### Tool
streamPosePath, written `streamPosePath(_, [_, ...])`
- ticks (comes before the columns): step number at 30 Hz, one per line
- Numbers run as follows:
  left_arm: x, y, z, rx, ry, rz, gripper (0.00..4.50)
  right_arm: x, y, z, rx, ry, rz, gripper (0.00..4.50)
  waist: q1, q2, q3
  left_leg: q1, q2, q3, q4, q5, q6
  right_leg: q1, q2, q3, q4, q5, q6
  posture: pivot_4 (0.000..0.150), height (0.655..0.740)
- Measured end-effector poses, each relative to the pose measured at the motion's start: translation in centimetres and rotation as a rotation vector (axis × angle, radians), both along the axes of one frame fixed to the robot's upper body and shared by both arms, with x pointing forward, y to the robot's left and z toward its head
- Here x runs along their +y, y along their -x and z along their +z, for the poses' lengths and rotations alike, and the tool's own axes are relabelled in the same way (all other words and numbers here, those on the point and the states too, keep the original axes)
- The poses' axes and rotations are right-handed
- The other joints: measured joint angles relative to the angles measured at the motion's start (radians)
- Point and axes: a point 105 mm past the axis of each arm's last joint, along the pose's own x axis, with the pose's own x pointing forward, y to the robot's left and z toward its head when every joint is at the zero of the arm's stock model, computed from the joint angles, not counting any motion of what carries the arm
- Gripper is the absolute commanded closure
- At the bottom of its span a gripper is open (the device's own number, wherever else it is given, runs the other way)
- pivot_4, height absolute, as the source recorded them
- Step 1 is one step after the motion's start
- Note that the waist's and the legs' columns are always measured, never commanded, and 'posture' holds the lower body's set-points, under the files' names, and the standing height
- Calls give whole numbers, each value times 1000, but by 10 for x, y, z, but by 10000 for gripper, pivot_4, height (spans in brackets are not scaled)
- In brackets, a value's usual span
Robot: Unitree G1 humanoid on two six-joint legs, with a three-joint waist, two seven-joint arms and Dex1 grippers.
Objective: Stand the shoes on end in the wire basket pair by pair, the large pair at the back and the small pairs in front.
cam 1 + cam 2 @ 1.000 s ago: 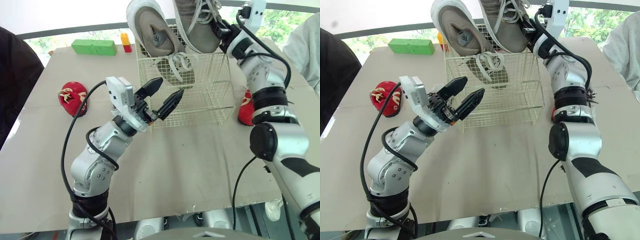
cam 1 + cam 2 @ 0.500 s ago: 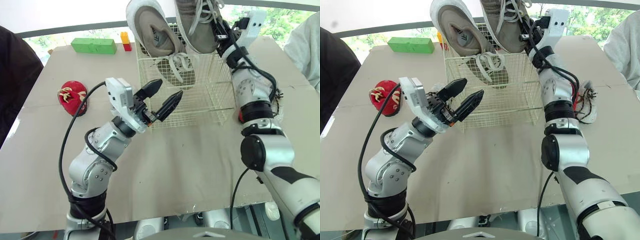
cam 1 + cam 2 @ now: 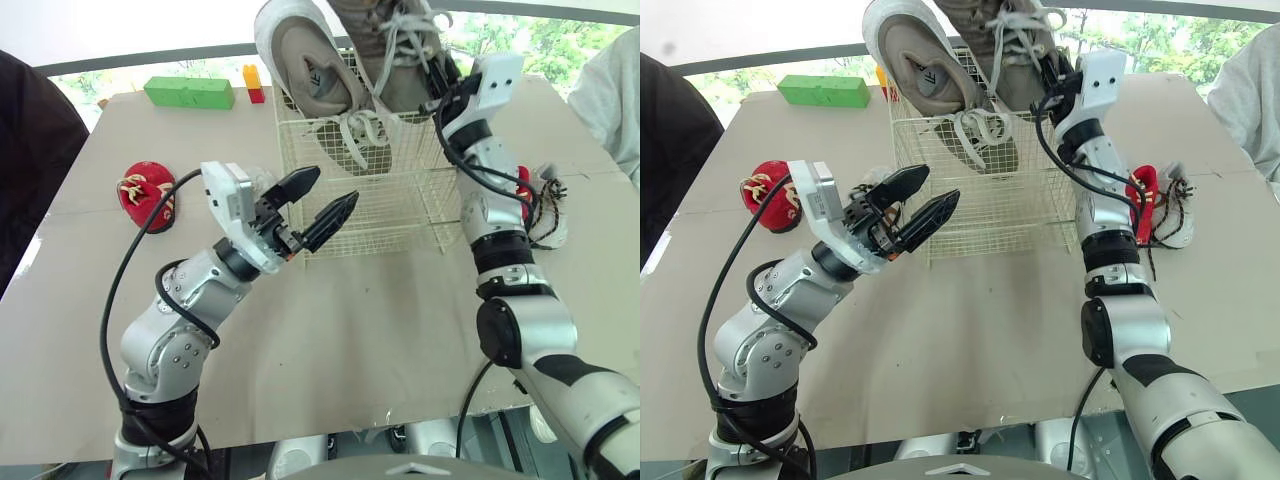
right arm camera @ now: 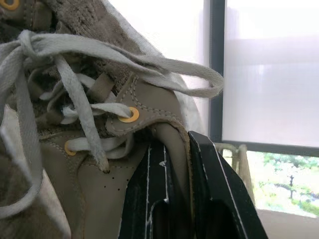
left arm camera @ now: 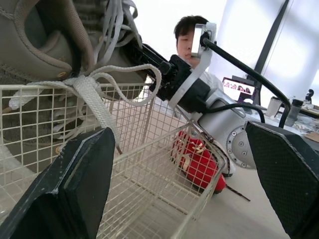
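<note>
Left red shoe: a small shoe lies on the table to your left, well apart from the basket. It has not moved.
Left gripper: the jaws are spread wide with nothing between them. It hangs just in front of the basket's front-left corner and has drawn back slightly over the last second.
Wire basket: it stands mid-table toward the back, in the same spot.
First large shoe: it stands on end at the back-left of the basket. The heel is above the rim, the opening faces you, and it leans a little. It is unchanged.
Second large shoe: this is what changed. A second ago it hung higher. Now it has come down, with its lower end at about rim level just beside the first shoe. You cannot tell from here whether that end is already inside the wire.
Right gripper: the jaws are nearly closed, pinching the second large shoe's collar by the top eyelet. The forearm has swung in from your right and now stands at the basket's right side.
Right red shoe and white shoe: these small shoes lie together right of the basket, in plainer sight now that the arm has moved in.
Meaning: the large pair looks nearly seated at the back. By my judgement, you should lower a little more before letting go. No small pair is in the basket yet.
</note>
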Motion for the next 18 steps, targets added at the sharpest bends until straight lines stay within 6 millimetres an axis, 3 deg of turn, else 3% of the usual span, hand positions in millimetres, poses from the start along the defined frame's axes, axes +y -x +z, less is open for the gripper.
streamPosePath(6, [20,19,-14,-15,-90,-33,0,1,5,-5,39,-19,56,44904,2,-2,-2,1,0,-1,0,0,0,1,0,-1,-1,0,0,1500,7400])
streamPosePath(11, [28,34,-3,-48,-76,-152,0,-4,6,-6,55,-41,66,44904,5,-2,-2,0,0,-2,0,0,0,1,-1,-2,-2,0,-1,1500,7400])
streamPosePath(17, [39,28,-5,-28,-71,-141,0,-6,10,-7,91,-79,107,44904,6,-2,-3,-1,0,-3,-1,0,0,1,-1,-4,-4,0,-1,1500,7400])
streamPosePath(18, [39,28,-5,-27,-70,-141,0,-7,11,-8,94,-81,110,39128,6,-3,-3,-1,0,-3,-1,0,0,1,-1,-4,-4,0,-1,1500,7400])
